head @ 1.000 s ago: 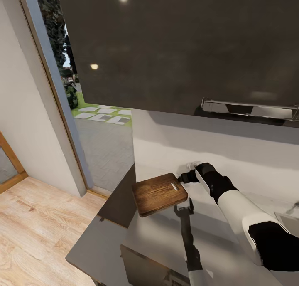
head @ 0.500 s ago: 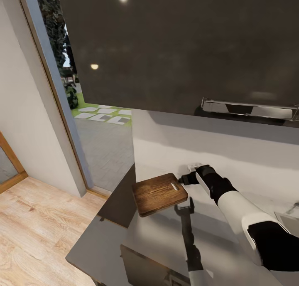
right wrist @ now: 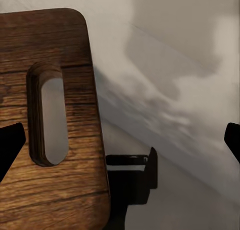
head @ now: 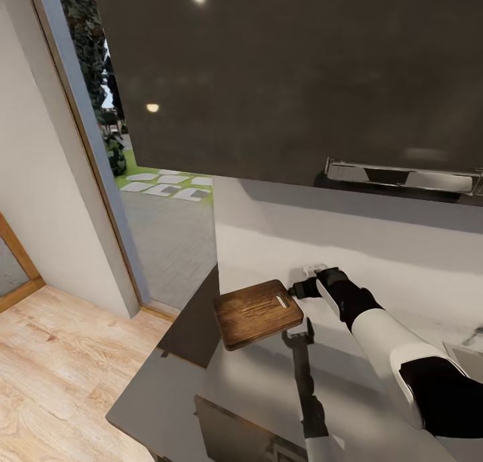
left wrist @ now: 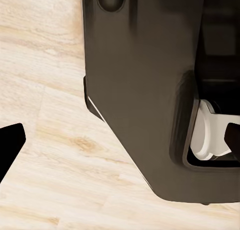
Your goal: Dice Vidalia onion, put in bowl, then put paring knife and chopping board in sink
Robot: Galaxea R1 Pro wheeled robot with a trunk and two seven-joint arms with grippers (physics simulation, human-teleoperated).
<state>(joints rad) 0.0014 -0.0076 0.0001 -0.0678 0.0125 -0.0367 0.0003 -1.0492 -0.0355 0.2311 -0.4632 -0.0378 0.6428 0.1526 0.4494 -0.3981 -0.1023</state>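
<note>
So the chopping board (head: 257, 313) is sitting flat on the glossy grey desk (head: 376, 388), right up near the desk's left end where it drops off toward the wooden floor (head: 54, 375). The handle slot (head: 282, 301) is on the side of the board facing the right gripper (head: 300, 289).

That right arm is stretched out across the desk from the lower right of the head view, and its gripper is just beside the slotted end of the board, right at the corner. From the head view I can't tell if it's actually touching the wood or just off it. In the right wrist view the board (right wrist: 50, 125) takes up one side, grain and slot (right wrist: 48, 121) nice and clear, and the two dark fingertips (right wrist: 10, 147) show at opposite edges of the picture, so the jaws are spread wide with nothing between them. You can also see the gripper's dark reflection in the shiny desk (right wrist: 165, 155) next to the board edge.

The left wrist view looks down at pale wooden floor (left wrist: 45, 155) and a big dark part of the robot's body (left wrist: 140, 89). One dark fingertip (left wrist: 9, 145) shows at the edge, the other barely, so those jaws look spread too and hold nothing.

Behind the desk there's a white wall (head: 349, 237) under a big dark panel (head: 302, 72), and a tall window (head: 111, 133) on the left looking out on paving and grass.
</note>
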